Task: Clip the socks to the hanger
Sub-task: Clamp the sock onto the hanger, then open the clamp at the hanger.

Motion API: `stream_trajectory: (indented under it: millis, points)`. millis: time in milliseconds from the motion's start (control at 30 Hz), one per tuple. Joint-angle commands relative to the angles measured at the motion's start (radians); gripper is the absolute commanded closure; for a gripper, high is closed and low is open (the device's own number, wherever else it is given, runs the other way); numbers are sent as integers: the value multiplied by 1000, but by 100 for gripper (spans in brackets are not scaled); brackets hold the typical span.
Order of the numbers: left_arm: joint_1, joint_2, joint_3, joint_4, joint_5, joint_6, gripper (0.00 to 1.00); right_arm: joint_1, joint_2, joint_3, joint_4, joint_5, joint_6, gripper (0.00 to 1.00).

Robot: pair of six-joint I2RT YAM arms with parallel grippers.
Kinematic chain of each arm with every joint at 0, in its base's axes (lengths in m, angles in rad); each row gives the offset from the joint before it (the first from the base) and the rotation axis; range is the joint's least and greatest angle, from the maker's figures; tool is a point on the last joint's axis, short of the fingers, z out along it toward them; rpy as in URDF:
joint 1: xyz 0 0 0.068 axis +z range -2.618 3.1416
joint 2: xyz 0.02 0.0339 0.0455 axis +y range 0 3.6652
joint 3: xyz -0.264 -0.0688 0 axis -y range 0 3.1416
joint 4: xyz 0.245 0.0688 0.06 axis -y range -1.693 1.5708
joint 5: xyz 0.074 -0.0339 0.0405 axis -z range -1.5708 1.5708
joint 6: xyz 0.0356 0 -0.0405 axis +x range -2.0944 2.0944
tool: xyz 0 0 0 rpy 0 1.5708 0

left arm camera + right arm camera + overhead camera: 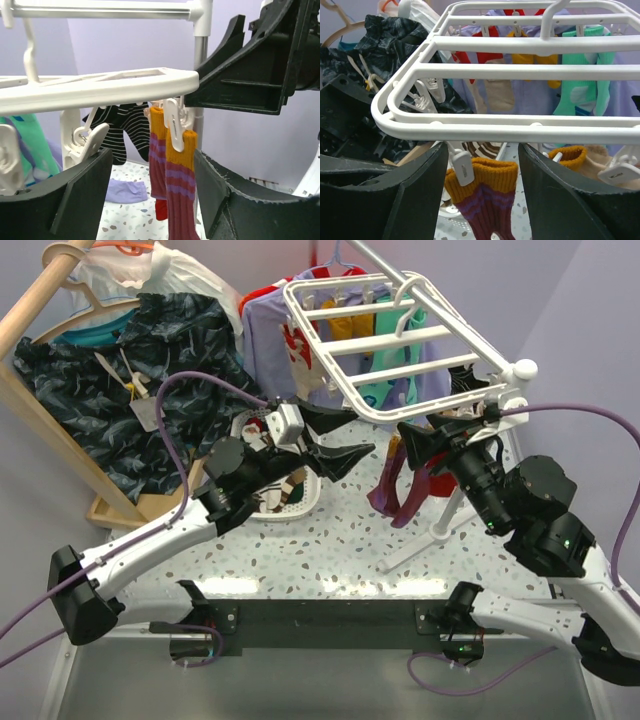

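Both arms are up at the near edge of the white hanger (385, 341). The maroon socks (180, 190), with orange cuffs and purple stripes, hang side by side beneath the near rim of the frame. A white clip (175, 130) bites the cuff of the front one. The left pincer (360, 430) is spread wide and grips nothing. From its wrist view the two socks dangle right in the gap between its fingers (75, 195), apart from both. The right pincer (482, 155) is spread wide too, just under the rim, with an orange cuff and its clip showing in the gap. A black-and-white striped sock (122, 125) hangs further back on the frame. From above, the maroon pair hangs over the speckled counter (330, 540), between the two arms.
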Motion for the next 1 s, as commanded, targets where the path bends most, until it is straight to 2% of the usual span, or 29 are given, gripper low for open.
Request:
stream_trajectory:
  millis: [0,233,433,567,967]
  points:
    - [-5,-32,0,3,-122,62,28,4,-11,-6,23,61,-11,38]
    - [-5,-28,-18,-7,-220,131,28,4,-10,-8,15,93,-24,38]
    - [-19,-51,-76,-28,-206,170,28,4,-10,-8,13,113,-36,37]
    - [-24,-70,-102,-31,-248,182,27,2,-5,-11,16,124,-40,37]
    - [-24,-29,-66,79,-300,271,25,4,-10,-15,18,124,-39,37]
